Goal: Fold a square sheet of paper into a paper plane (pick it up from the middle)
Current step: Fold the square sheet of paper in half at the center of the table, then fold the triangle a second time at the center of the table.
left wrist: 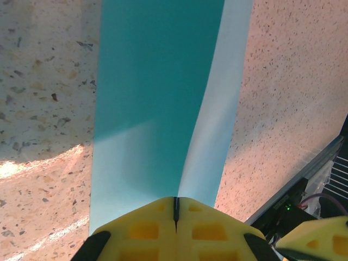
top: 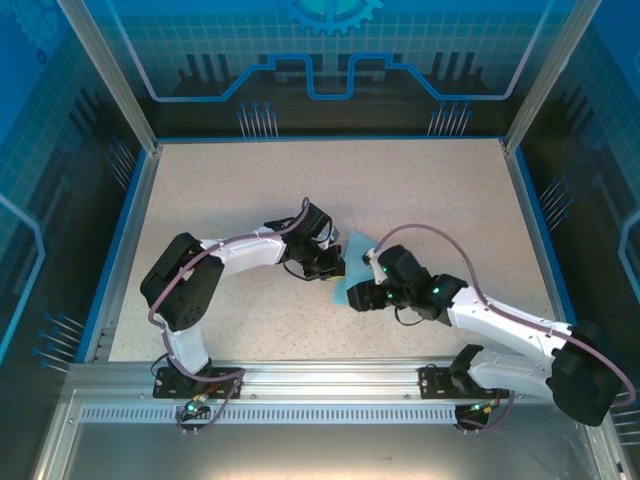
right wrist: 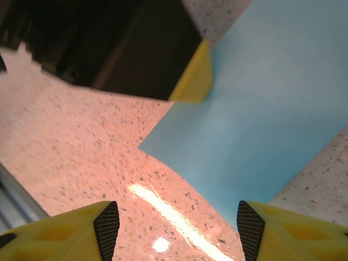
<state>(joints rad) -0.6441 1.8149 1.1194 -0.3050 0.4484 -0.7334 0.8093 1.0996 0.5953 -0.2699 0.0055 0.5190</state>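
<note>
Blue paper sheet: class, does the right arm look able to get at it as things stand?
Probably yes. The right gripper is open, and the square sheet of paper lies just ahead with nothing between; the left gripper pinches its far edge.

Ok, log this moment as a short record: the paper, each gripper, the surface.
paper: light-blue sheet of thin paper, on the table between the two arms, with a paler band along one long side
left gripper: shut on the sheet's near edge
right gripper: open, holding nothing, the sheet just ahead of its fingers
surface: speckled beige tabletop
plane shape: cannot tell from these views
</note>
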